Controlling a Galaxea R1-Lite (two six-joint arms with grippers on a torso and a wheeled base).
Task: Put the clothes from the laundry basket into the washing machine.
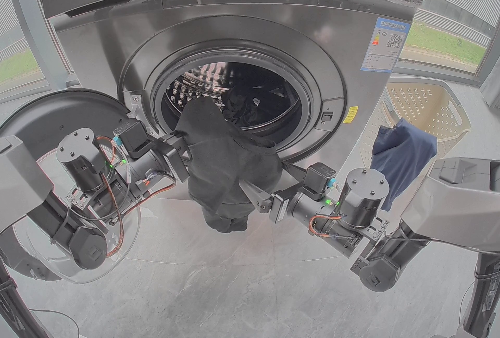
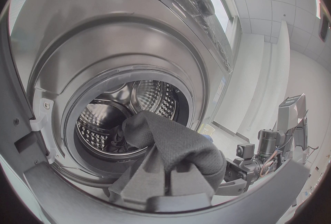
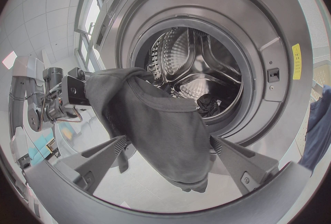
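Squarely ahead stood the washer (image 1: 323, 37), its port wide open and its door (image 1: 62, 115) swung out to the robot's left, behind the left arm. Beside the machine on the right sat the basket (image 1: 442, 99), with a blue cloth (image 1: 403, 157) draped over its near rim. A black garment (image 1: 224, 162) hung in front of the port's lower left edge. Its top rose across the opening and its bulk drooped outside below the lip; whether it touched the lip could not be told. Bare floor lay beneath it. Deep in the drum lay another dark item (image 3: 208, 104). The left gripper (image 2: 169, 167) was clenched on the garment's upper left part, just outside the rim. The right gripper (image 3: 165, 147) was spread wide, one finger on each side of the hanging cloth, gripping nothing.
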